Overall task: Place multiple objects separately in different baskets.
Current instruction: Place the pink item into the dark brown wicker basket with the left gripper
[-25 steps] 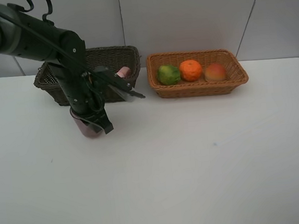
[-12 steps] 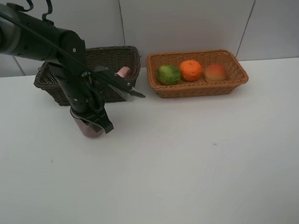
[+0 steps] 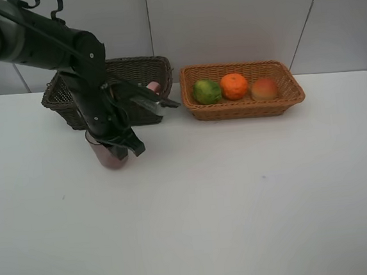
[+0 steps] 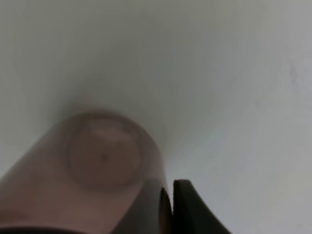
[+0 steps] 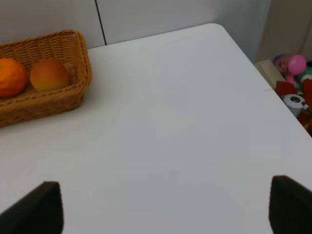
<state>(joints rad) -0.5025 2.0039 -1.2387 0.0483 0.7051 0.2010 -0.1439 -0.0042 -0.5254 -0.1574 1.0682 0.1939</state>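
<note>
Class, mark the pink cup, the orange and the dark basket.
pink cup [image 3: 110, 158], exterior high view, lower side wall.
orange [image 3: 234, 86], exterior high view, middle of fruit.
dark basket [image 3: 137, 64], exterior high view, back rim.

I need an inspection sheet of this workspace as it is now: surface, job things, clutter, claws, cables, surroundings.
Surface: white table, a few faint specks.
Job's things: pink cup upright before the dark basket; a pink item inside that basket; green fruit, orange and red-orange fruit in the tan basket.
Clutter: nothing seen on the table.
Claws: left claw shut on the cup's rim; right claw open, empty.
Cables: black cables on the left arm.
Surroundings: grey wall panels; colourful toys beyond the table's edge.
</note>
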